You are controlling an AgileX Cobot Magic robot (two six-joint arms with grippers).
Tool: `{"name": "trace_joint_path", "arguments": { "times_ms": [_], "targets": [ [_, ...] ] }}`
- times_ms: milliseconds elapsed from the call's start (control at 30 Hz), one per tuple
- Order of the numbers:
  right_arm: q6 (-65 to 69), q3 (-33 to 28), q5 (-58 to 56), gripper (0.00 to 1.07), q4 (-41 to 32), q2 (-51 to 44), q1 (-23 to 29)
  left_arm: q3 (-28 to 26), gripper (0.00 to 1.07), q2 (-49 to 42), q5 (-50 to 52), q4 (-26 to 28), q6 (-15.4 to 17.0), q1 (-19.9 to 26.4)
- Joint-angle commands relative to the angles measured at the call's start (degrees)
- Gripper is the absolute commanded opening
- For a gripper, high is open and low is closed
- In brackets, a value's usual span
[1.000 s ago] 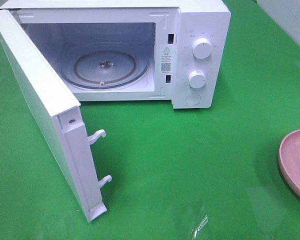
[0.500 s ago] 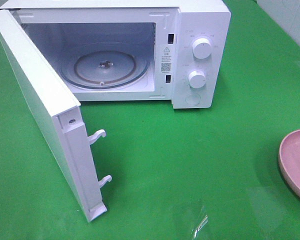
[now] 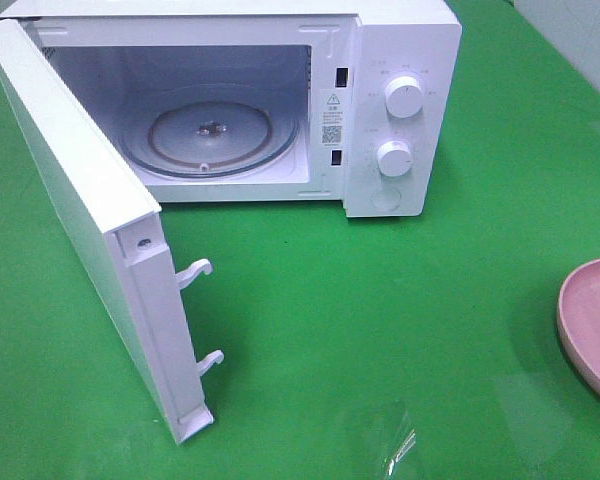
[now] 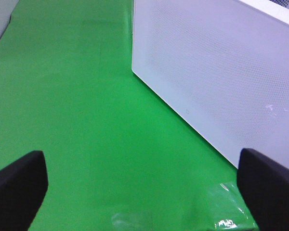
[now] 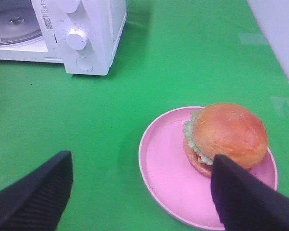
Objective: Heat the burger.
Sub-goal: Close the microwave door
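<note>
Black fingers of the right gripper point(image 5: 139, 192) stood spread wide and empty above the green table covering point(image 3: 380, 300), gripping nothing; in the right wrist view one finger point(image 5: 245, 197) overlapped the near edge of the round burger with golden-brown bun and green lettuce frill point(image 5: 226, 137). That burger rested on the far half of a round pink plate point(image 5: 164, 168), well apart from the white microwave oven point(image 3: 400, 60). The left gripper point(image 4: 144, 192) likewise hung fully spread and empty over the cloth, near the perforated white microwave door point(image 4: 216, 77). This door was swung wide, exposing the glass turntable point(image 3: 210, 135). Two white dials point(image 3: 404, 97) sat on the control panel. Bare green cloth lay between plate and oven opening.
</note>
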State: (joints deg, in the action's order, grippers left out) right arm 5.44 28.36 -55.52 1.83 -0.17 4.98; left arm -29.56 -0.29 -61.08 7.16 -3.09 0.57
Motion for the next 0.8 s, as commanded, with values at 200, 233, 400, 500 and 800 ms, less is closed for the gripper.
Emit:
{"name": "trace_joint_path", "arguments": {
  "times_ms": [200,233,400,500,800],
  "targets": [
    [-0.4,-0.23,0.63,0.76,0.06,-1.55,-0.29,-0.06,1.0,-0.29,-0.29,-0.06,0.29,0.17],
    [-0.4,-0.23,0.63,0.76,0.06,-1.55,-0.29,-0.06,1.0,-0.29,-0.29,-0.06,0.29,0.17],
    [-0.4,-0.23,0.63,0.76,0.06,-1.55,-0.29,-0.06,1.0,-0.29,-0.29,-0.06,0.29,0.17],
    [-0.4,-0.23,0.63,0.76,0.06,-1.55,-0.29,-0.06,1.0,-0.29,-0.29,-0.06,0.29,0.17],
    [-0.4,-0.23,0.63,0.76,0.06,-1.55,-0.29,-0.06,1.0,-0.29,-0.17,0.92,0.29,0.17]
  ]
}}
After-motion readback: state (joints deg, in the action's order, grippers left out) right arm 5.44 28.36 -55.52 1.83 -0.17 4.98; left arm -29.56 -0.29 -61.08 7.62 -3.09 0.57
